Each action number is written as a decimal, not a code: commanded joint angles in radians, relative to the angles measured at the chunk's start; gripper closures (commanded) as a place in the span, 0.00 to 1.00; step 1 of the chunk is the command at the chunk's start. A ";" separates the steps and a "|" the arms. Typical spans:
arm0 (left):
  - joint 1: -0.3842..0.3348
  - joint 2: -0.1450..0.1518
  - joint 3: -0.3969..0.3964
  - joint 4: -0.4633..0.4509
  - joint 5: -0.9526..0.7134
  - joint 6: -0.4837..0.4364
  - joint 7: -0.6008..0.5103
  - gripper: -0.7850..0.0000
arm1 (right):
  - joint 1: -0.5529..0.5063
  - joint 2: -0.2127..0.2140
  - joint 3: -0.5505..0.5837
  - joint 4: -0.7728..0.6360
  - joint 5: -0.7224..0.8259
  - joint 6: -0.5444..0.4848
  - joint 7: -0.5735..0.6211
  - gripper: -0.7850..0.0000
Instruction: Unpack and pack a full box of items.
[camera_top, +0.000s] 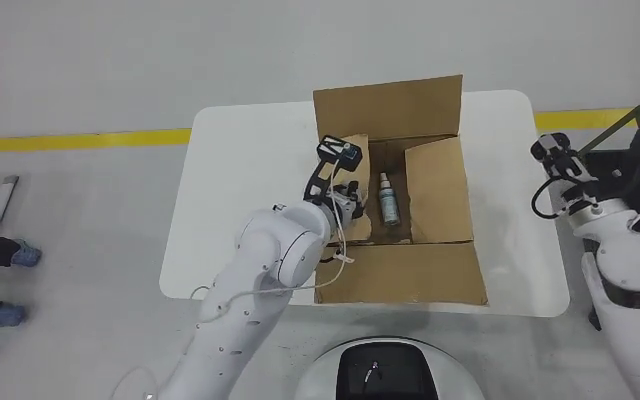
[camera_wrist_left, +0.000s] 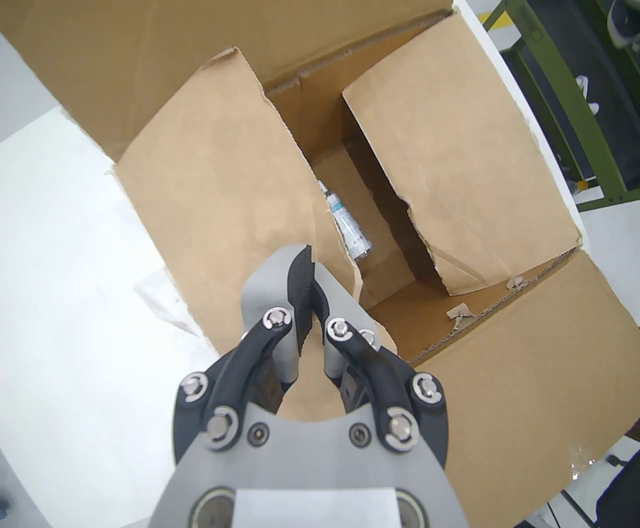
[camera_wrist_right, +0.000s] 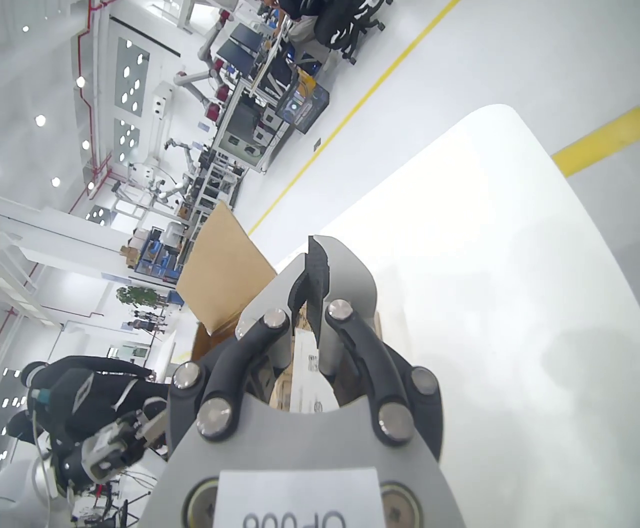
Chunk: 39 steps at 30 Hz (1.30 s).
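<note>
My left tool (camera_wrist_left: 306, 255), pressed together, sits against the left inner flap (camera_wrist_left: 215, 190) of the open box (camera_top: 390, 105) on the counter (camera_top: 240, 200), likely pushing it aside to expose the bottle (camera_top: 388, 200) lying on the box floor. My right tool (camera_wrist_right: 314, 250), also pressed together, hangs off the counter's right.

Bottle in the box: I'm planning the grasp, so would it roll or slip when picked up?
The bottle lies on its side and looks cylindrical, so a nudge probably rolls it. It looks slim and smooth, so likely light, perhaps slippery.
</note>
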 joint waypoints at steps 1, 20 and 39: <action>-0.001 -0.003 0.008 0.006 -0.007 0.007 -0.003 1.00 | 0.070 0.002 -0.017 0.045 -0.006 0.005 0.033 1.00; 0.049 -0.008 0.000 0.007 0.000 0.029 -0.046 0.87 | 0.557 -0.024 -0.311 0.607 -0.103 -0.004 0.167 1.00; 0.045 -0.017 -0.019 0.013 -0.020 0.026 -0.054 0.00 | 0.637 -0.019 -0.355 0.698 -0.080 -0.399 0.285 1.00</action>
